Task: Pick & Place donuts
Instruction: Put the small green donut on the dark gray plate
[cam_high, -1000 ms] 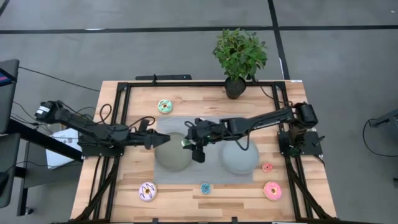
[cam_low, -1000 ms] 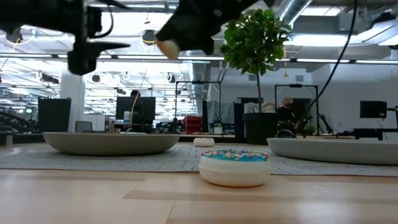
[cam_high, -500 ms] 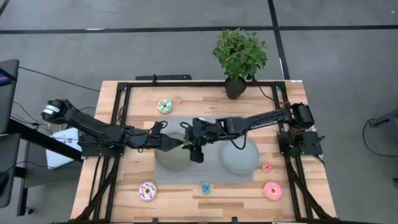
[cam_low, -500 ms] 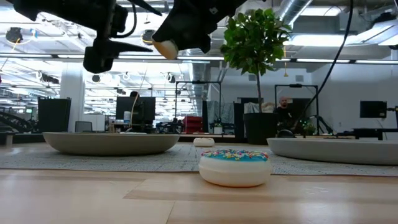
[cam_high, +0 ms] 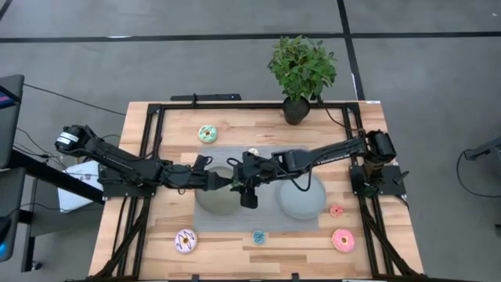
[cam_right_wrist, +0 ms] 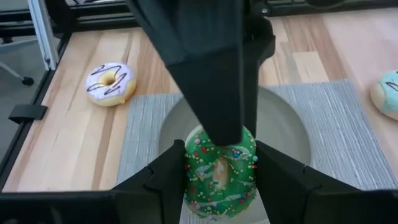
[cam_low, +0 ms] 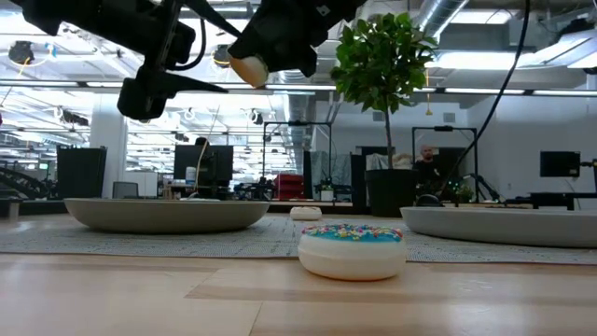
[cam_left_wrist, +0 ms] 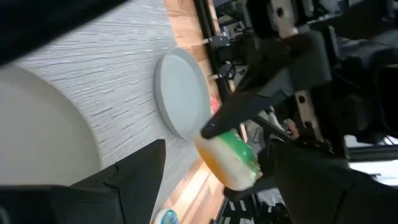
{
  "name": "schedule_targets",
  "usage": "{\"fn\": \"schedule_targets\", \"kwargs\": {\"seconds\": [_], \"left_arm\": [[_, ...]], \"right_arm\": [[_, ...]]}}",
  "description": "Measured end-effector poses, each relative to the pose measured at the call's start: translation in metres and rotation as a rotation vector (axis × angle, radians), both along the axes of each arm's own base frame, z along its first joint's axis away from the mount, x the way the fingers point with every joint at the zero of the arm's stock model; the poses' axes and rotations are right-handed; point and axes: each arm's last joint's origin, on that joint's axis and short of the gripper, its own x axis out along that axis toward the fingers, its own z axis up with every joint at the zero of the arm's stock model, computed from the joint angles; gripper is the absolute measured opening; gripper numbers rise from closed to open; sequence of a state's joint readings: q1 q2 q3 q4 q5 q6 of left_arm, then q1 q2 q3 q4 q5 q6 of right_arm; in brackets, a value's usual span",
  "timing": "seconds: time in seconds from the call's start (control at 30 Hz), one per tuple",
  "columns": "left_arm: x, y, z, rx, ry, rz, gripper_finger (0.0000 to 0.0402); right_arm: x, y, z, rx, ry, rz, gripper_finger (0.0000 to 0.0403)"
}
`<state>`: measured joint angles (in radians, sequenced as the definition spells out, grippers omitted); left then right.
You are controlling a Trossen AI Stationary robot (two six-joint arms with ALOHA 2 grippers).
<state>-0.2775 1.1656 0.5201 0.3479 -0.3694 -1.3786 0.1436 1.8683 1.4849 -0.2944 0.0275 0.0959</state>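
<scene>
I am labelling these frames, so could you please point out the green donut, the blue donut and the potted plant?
green donut (cam_right_wrist: 219, 165), right wrist view, on its sprinkled icing.
blue donut (cam_low: 353, 233), low view, on its icing.
potted plant (cam_high: 301, 66), high view, on its leaves.

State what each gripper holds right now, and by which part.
The right gripper holds the green donut, its fingers pressing opposite sides of the ring's outer rim. The left gripper is open and holds nothing.

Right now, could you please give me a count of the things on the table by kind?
Toy donuts: 7
Round grey plates: 2
Potted plant: 1
Grey mat: 1
Total: 11
</scene>
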Motion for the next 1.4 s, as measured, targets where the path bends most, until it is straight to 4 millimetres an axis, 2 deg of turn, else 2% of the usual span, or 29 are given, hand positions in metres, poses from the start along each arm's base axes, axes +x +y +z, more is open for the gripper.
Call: {"fn": "schedule_targets", "kwargs": {"seconds": [0.6, 0.93, 1.4], "left_arm": [[0.0002, 0.0012, 0.0002, -0.015, -0.004, 0.018, 0.0269], [0.0002, 0.0013, 0.0005, -0.016, -0.006, 0.018, 0.0177], [0.0002, 0.0015, 0.0005, -0.01, -0.006, 0.024, 0.0091]], "right_arm": [[0.0021, 0.0033, 0.0033, 0.007, -0.044, 0.007, 0.0166], [0.0023, 0.0025, 0.0032, 0.006, -0.045, 0.005, 0.0166], [0.0018, 0.0017, 0.0024, -0.009, -0.037, -0.013, 0.0167]]}}
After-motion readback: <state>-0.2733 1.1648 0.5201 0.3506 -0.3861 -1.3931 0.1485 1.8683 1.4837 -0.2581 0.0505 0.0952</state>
